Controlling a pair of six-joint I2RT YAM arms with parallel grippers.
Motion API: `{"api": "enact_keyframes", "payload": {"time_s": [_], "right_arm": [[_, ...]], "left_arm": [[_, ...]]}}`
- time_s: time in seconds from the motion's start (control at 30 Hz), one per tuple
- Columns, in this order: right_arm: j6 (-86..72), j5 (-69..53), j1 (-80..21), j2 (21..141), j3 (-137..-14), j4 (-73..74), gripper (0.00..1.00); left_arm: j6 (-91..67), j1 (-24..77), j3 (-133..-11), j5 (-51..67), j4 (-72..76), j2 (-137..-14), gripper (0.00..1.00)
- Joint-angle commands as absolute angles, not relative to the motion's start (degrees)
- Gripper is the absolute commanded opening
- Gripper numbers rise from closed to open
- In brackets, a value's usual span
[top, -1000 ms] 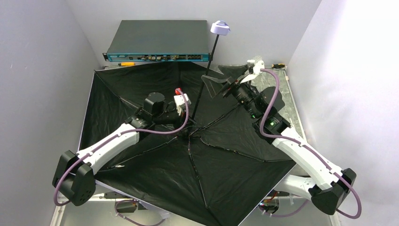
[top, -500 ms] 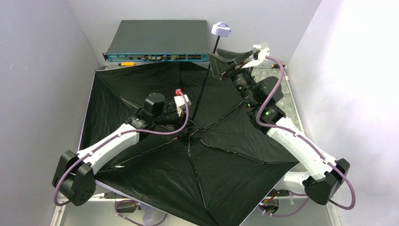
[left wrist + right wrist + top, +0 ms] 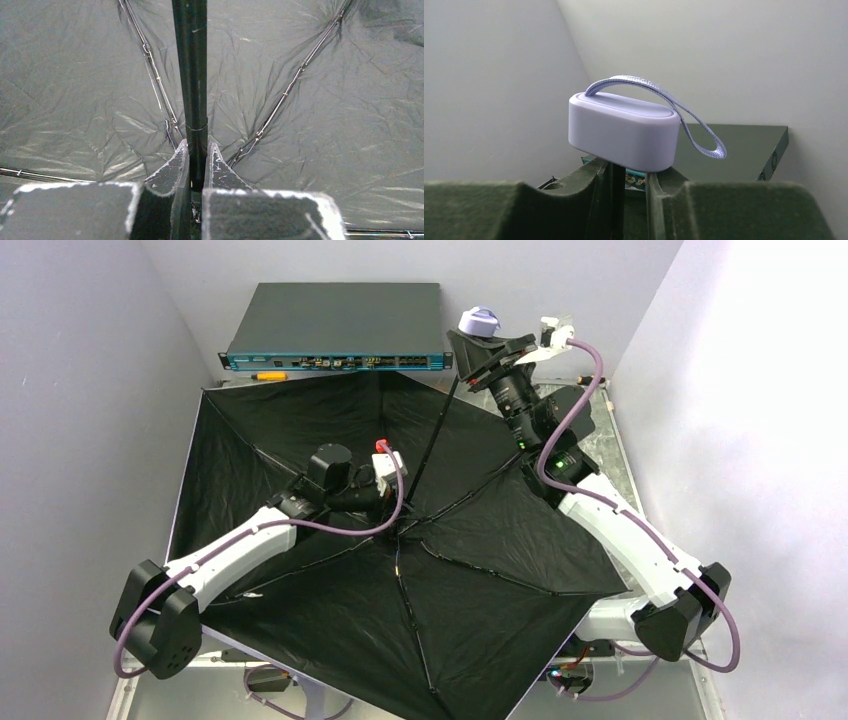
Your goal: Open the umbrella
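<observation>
The umbrella [image 3: 400, 620] lies spread upside down on the table, black lining and ribs facing up. Its thin black shaft [image 3: 432, 440] slants up to the lilac knob handle [image 3: 478, 320]. My left gripper [image 3: 405, 472] is shut on the shaft's lower part; in the left wrist view the fingertips [image 3: 180, 155] pinch the shaft [image 3: 190, 65]. My right gripper [image 3: 484, 344] sits just under the handle [image 3: 624, 132]. Its jaws [image 3: 626, 167] straddle the shaft, the left finger touching it and a gap remaining at the right finger. A lilac wrist strap [image 3: 704, 135] loops off the handle.
A dark network switch [image 3: 340, 325] lies at the back against the wall, a yellow-handled screwdriver [image 3: 265, 373] in front of it. The canopy covers most of the table and overhangs its near edge. Walls stand close on the left, back and right.
My right arm has risen and reached back to the handle, and its jaws have narrowed around the shaft beneath the knob. The handle shifted slightly right. The left gripper has kept its hold.
</observation>
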State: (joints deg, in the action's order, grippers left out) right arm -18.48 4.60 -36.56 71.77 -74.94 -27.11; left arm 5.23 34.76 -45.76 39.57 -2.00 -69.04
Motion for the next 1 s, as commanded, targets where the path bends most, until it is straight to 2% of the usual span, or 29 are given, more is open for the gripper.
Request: {"api": "enact_keyframes", "payload": {"time_s": [0.0,0.3,0.37,0.53,0.97], "right_arm": [[-17.6,9.0,-36.2,72.5,-79.2,-33.9,0.24],[-14.7,14.8,-36.2,75.2,-85.6,-39.7,0.1],[-14.4,15.0,-36.2,76.0,-87.9,-40.2,0.07],[-13.6,15.4,-36.2,77.5,-93.2,-40.9,0.0],[-13.6,12.9,-36.1,80.0,-104.3,-40.3,0.0]], "left_arm": [[6.7,35.5,-43.9,39.1,-2.4,-67.5,0.0],[7.0,36.2,-39.3,33.9,-5.5,-69.1,0.0],[7.2,36.3,-39.2,34.1,-7.0,-70.6,0.05],[6.5,36.9,-38.3,32.3,-8.2,-73.4,0.08],[5.4,37.9,-44.2,29.3,-12.3,-85.1,0.12]]}}
